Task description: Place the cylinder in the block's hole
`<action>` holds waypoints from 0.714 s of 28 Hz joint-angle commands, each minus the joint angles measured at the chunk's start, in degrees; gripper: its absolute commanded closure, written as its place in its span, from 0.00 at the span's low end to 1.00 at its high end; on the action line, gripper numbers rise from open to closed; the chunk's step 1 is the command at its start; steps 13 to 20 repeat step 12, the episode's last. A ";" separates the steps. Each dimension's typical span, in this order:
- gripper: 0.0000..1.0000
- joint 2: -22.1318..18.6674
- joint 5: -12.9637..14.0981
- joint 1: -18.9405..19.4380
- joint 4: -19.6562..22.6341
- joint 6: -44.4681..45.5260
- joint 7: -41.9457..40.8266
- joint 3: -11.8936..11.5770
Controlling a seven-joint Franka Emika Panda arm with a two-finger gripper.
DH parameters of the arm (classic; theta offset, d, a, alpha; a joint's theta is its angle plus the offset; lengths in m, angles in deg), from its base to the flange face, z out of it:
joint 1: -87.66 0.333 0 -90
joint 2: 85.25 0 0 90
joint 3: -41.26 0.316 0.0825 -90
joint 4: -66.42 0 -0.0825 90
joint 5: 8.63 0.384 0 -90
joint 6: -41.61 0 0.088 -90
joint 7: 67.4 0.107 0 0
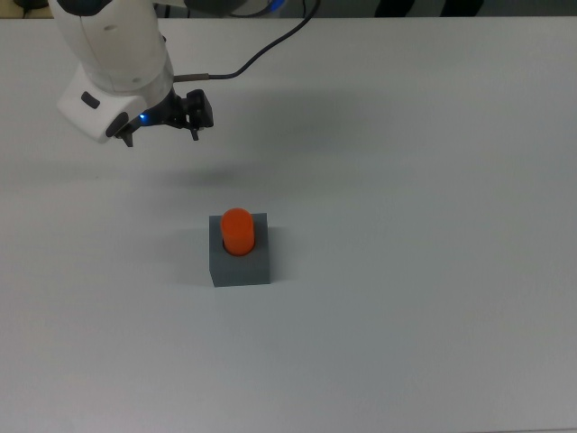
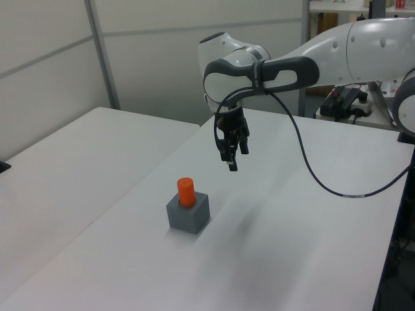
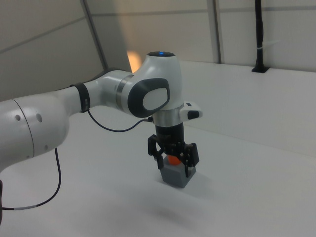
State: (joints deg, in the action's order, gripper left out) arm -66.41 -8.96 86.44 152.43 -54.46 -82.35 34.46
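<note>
top view: the small smooth orange-red cylinder stands upright in the hole of the dark grey matte cube block, top half showing. my gripper hangs empty, well apart toward the top view's upper left.

left view: the fingers are spread and hold nothing; the cylinder sits below and to the left view's left, long axis vertical.

right view: the gripper overlaps the block, hiding most of the cylinder. i judge the insertion done.
</note>
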 commanded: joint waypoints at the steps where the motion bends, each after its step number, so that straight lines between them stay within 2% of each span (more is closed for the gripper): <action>1: 0.00 0.05 -1.08 0.16 -0.05 -0.88 0.45 -0.23; 20: 0.00 0.05 -0.38 -1.07 -0.06 -0.88 0.36 -0.23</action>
